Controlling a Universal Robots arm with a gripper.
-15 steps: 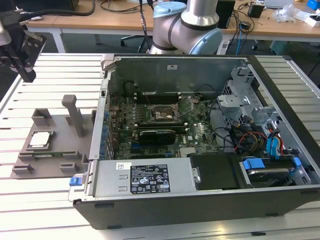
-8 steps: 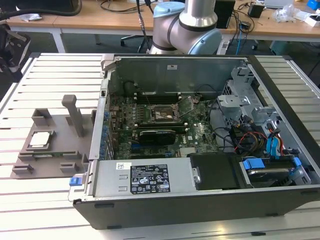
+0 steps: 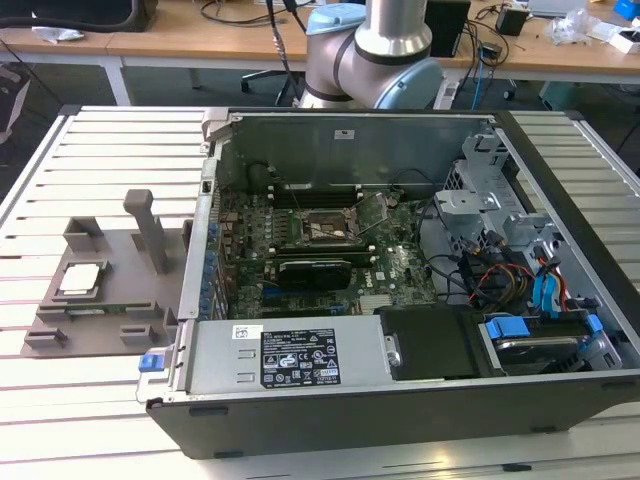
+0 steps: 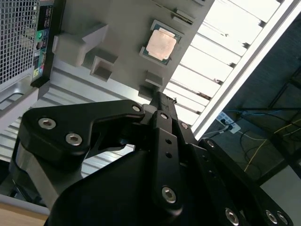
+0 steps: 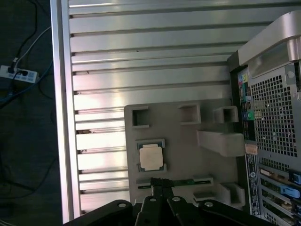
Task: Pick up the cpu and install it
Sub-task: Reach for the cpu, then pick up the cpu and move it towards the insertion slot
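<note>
So, the small flat square silvery-topped cpu [image 3: 80,279] sits face-up in a shallow square pocket of the grey plastic fixture plate [image 3: 120,245], probably so it can't slide and waits at 1 known spot. Just beside that plate, on the exterior view's right, lies the open black computer case [image 3: 400,425]. In the first wrist view the black gripper [image 5: 160,181] hangs over the plate's edge, jaws pinched together on nothing, with the cpu near the tips but not touching.

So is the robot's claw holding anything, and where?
Nothing. The chip lies in its grey holder, and the gripper is apart from it, empty.
</note>
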